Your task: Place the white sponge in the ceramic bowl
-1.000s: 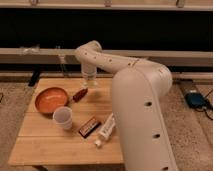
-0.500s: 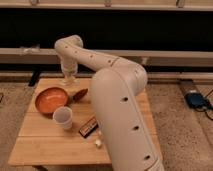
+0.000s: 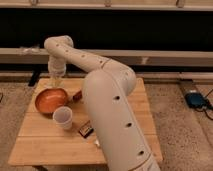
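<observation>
Overhead, end effector [image 3: 56, 79] above ceramic bowl [image 3: 50, 100], finger state unclear, sponge orientation indiscernible

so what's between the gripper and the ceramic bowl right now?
The white sponge shows there in the camera view, just below the opening fingers: the gripper hangs just above the far rim of the ceramic bowl, with bare table behind the short gap.

Table [image 3: 45, 145]: light wood, slatted, matt, visible grain. Ceramic bowl [image 3: 50, 100]: glazed, orange-red inside, slight sheen, darker rim. Cup [image 3: 63, 118]: white, smooth, matt. Arm [image 3: 107, 100]: smooth white moulded shell, soft satin sheen, small round holes noted along it. Gripper [image 3: 56, 76] located above the bowl's far rim; pale, finish not made out. Floor [image 3: 175, 120]: rough, speckled, carpet-like.
</observation>
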Controlling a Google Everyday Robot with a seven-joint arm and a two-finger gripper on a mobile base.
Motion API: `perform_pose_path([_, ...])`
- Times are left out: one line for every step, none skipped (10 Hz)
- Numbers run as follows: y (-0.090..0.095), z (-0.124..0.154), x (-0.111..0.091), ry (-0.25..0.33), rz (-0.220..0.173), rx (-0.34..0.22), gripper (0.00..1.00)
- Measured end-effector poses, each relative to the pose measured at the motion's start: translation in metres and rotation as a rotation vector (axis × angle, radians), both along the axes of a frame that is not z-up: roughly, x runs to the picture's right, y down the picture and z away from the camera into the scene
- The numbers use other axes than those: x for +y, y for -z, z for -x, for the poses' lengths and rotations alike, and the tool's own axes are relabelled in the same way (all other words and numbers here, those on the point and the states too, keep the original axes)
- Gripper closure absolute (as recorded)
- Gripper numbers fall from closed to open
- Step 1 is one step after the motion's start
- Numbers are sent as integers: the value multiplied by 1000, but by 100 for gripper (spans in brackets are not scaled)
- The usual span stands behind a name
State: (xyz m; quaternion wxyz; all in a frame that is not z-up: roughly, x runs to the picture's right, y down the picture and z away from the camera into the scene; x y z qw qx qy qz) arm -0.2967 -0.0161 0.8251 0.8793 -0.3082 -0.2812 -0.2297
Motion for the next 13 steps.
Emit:
perform_pose_path([1,3,8,-4,24,-13,63])
perform_pose_path([0,3,17,-10,50,-20,53])
perform_pose_path([0,2,25,-22,78,-30,40])
perform_pose_path([2,5,29,-26,92,-41,31])
perform_pose_path([3,9,34,-26,104,-53,23])
perform_pose_path([5,13,36,-27,109,-63,20])
perform_pose_path([5,15,38,-26,113,-71,20])
perform_pose_path([5,16,37,-26,112,-77,20])
perform_pose_path([5,18,38,-24,111,-81,20])
perform_pose_path([6,20,39,-19,107,-87,20])
perform_pose_path([7,23,39,-13,99,-92,20])
perform_pose_path([8,22,39,-11,91,-93,20])
perform_pose_path([10,20,36,-18,76,-95,20])
